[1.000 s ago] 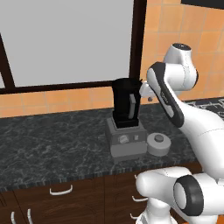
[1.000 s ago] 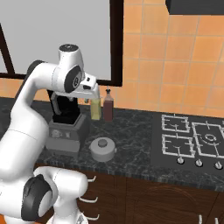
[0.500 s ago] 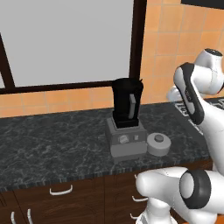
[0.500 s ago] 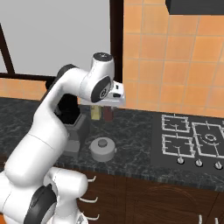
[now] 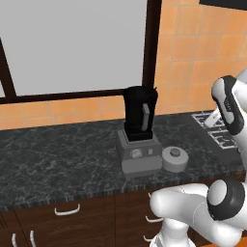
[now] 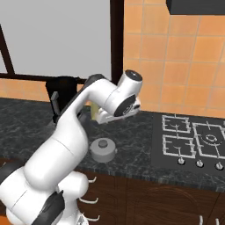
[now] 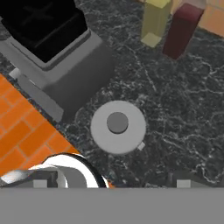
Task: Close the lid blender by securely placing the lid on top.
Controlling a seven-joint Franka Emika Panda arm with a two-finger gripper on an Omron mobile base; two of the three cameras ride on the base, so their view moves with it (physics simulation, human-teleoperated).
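Lid (image 7: 117,126) lies flat on the counter (image 7: 175,109) just beside the blender (image 7: 52,52) base, jar open-topped; gripper jaw state cannot be told from these views; best approach: centre over the knob (image 7: 117,122), descend straight, pinch it squarely before lifting.

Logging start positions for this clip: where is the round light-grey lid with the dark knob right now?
The round light-grey lid lies flat on the dark marble counter, just right of the boxy grey blender base in the left base view, near the counter's front edge.
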